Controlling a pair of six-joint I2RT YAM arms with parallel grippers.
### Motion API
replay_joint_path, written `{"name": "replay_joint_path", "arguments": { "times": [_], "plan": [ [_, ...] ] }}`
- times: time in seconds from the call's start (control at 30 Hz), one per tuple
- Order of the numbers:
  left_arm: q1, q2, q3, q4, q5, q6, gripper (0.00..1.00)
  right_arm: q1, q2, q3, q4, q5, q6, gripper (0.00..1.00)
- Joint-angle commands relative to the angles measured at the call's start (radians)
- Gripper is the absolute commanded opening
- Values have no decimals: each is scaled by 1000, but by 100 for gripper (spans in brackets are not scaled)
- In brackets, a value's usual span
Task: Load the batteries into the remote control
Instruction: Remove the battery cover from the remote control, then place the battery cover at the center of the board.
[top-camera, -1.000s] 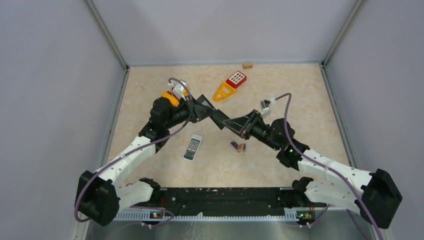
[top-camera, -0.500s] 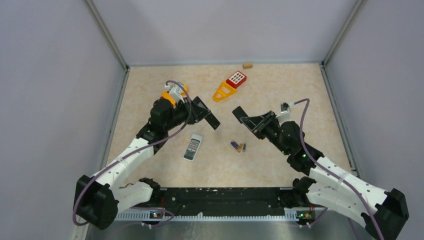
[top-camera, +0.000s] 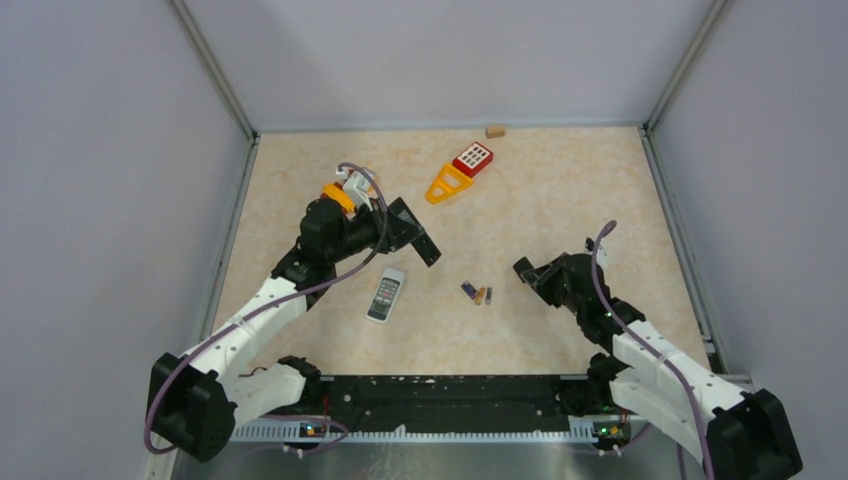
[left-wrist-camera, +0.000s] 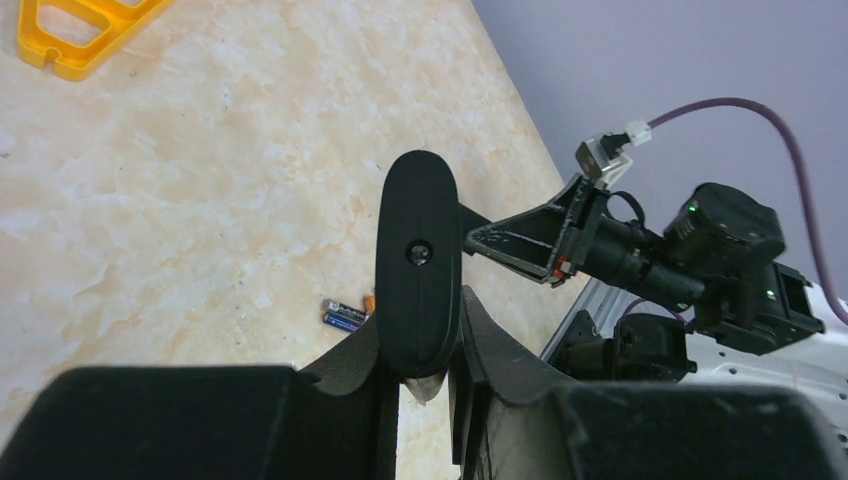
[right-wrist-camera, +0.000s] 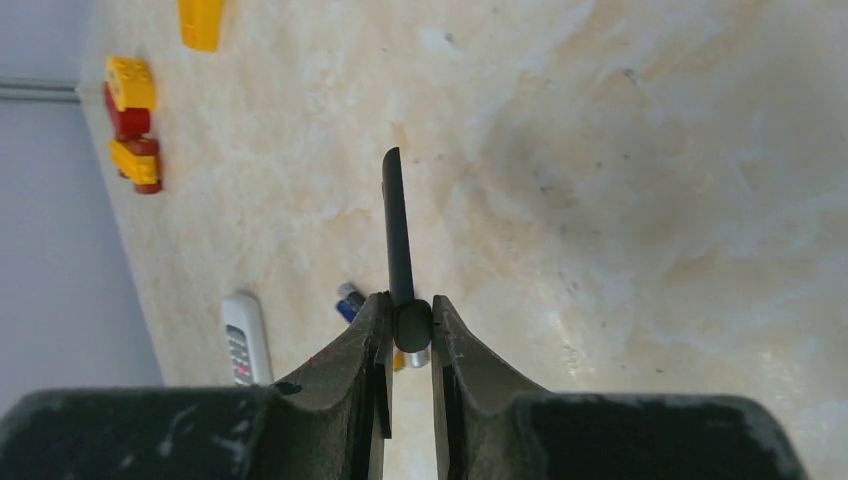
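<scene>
Four batteries (top-camera: 476, 293) are lying side by side on the table (top-camera: 560, 190), between the arms and near the right gripper (right-wrist-camera: 410, 325), apart from it on its left. That gripper is pinching a thin black panel (right-wrist-camera: 396, 230) edge-on, while the left gripper (left-wrist-camera: 422, 355) is clamping a black oblong piece (left-wrist-camera: 418, 260), probably keeping remote body and cover apart for loading.

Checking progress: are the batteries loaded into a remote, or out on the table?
Out: all four batteries lie loose on the table, side by side, apart from the white remote.
</scene>
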Motion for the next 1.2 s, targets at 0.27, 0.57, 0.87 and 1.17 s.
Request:
{"name": "replay_joint_path", "arguments": {
  "times": [0.27, 0.57, 0.87, 1.17],
  "plan": [
    [3, -1, 51, -6, 60, 40, 0, -73, 51, -72, -56, -68, -24, 30],
    [4, -18, 52, -37, 46, 41, 0, -72, -36, 36, -257, 37, -118, 65],
    [3, 12, 36, 51, 172, -3, 0, -72, -110, 128, -49, -305, -347, 66],
    [-15, 107, 44, 297, 505, -109, 0, 68, -77, 152, 512, -805, -402, 74]
  ]
}}
